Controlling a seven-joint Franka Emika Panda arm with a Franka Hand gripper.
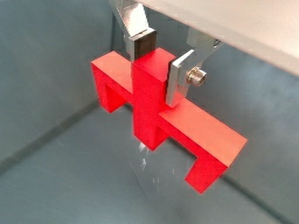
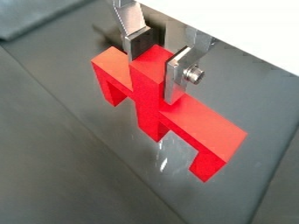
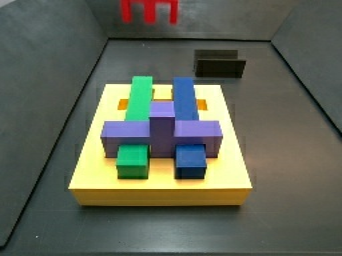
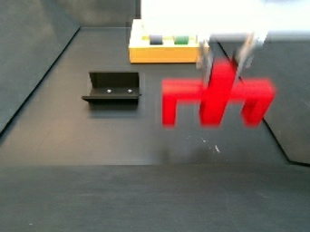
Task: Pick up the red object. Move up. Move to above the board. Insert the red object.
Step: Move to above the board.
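The red object is a bar with two short legs and a central stem. My gripper is shut on the stem, and both wrist views show it. In a side view the gripper holds the red object well above the dark floor, with its shadow below. The red object also shows at the far end of the bin in a side view. The yellow board lies mid-floor, bearing green, blue and purple blocks. It shows behind the gripper in a side view.
The dark fixture stands on the floor beside the held piece; it also shows in a side view. Grey bin walls enclose the floor on all sides.
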